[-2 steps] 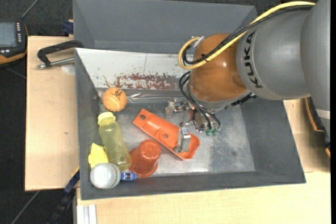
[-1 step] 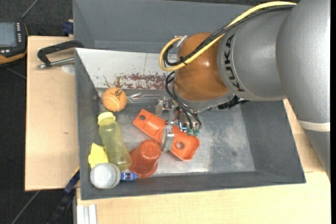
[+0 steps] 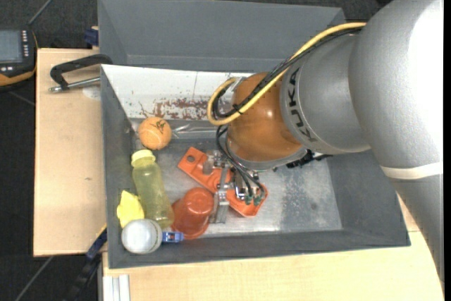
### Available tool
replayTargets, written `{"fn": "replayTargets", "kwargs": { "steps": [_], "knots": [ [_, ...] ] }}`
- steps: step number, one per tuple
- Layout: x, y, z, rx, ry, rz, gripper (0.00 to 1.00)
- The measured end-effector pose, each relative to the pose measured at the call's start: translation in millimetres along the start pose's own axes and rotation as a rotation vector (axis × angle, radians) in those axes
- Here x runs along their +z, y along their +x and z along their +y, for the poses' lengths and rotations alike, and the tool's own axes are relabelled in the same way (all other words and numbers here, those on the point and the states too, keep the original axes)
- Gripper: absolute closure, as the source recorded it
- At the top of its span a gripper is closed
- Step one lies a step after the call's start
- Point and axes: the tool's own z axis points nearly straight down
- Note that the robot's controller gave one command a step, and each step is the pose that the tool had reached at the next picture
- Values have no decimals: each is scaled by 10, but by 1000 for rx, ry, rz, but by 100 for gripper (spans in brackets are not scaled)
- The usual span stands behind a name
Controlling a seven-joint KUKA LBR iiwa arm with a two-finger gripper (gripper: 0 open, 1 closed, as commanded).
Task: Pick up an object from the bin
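As you look down into the grey bin (image 3: pixel 116 151), you've got a small scatter of things on its floor, nearly all of it on the view's left of the arm. Your gripper (image 3: pixel 233 202) is low in the bin beneath the orange wrist cover (image 3: pixel 261 127), and the fingers (image 3: pixel 223 198) stand apart, released, clamping nothing.

Right under them lies a flat orange plastic piece (image 3: pixel 197 164). It runs from up-left of the fingers, passes beneath them and comes out at their lower right, so the fingertips sit over its middle stretch. Whether they actually touch it, you can't tell from here.

Just beside the fingers, on the view's left and a touch lower, sits a red cup (image 3: pixel 193 211), close against the nearer finger. Farther out on that same side, a yellow-green bottle (image 3: pixel 149 187) lies lengthwise, right up against the cup. Past the bottle, away from the fingers, there's a yellow scrap (image 3: pixel 130 208) by the bin wall. Below it is a white round cap (image 3: pixel 141 236), with a small blue bit (image 3: pixel 173 237) between cap and cup. Up and to the left of the fingers, well apart from them, an orange ball (image 3: pixel 154 132) rests near the back wall.
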Motion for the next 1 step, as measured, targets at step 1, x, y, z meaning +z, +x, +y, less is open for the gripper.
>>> {"fn": "replayTargets", "kwargs": {
  "steps": [1],
  "knots": [
    [-28,99,219,-133,1,-8,100]
  ]
}}
